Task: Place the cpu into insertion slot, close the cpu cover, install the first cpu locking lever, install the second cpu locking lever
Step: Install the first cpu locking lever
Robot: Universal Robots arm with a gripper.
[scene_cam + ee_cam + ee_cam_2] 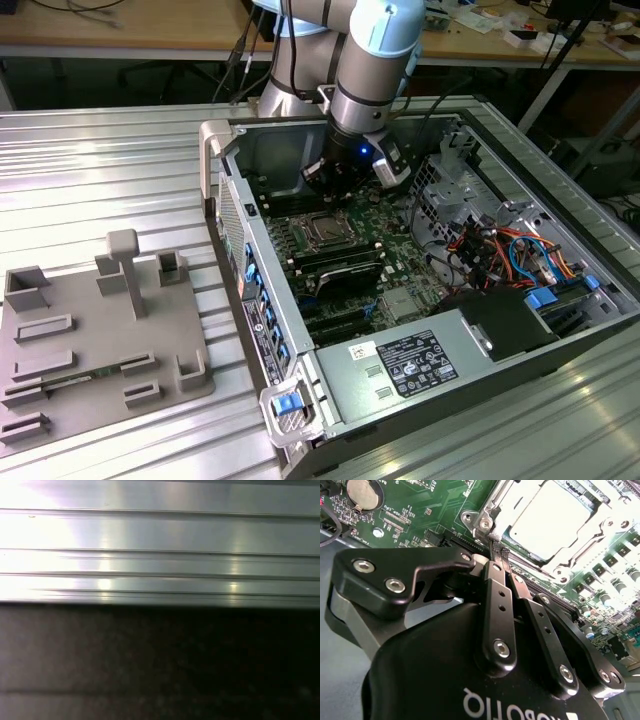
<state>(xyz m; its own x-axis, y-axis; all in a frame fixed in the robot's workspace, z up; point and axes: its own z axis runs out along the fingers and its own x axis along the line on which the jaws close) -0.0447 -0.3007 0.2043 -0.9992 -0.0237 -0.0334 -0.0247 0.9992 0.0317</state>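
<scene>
The cpu (pixel 545 520) lies silver face up in the insertion slot (pixel 322 231) on the green board inside the open computer case. The cpu cover (pixel 559 565), a silvery frame, lies flat around the chip's edges. My gripper (pixel 497 550) is shut, its black fingers (pixel 496 605) pressed together, with the tips at the socket's edge by one corner. I cannot tell whether a thin lever sits between the tips. In the exterior view the gripper (pixel 338 192) hangs just behind the socket, under the arm's wrist.
Long black memory slots (pixel 340 265) run in front of the socket. A white-labelled grey box (pixel 410 365) and coloured cables (pixel 500 250) fill the case's near and right parts. A grey fixture plate (pixel 90 340) lies on the ribbed metal table (pixel 160 535), left of the case.
</scene>
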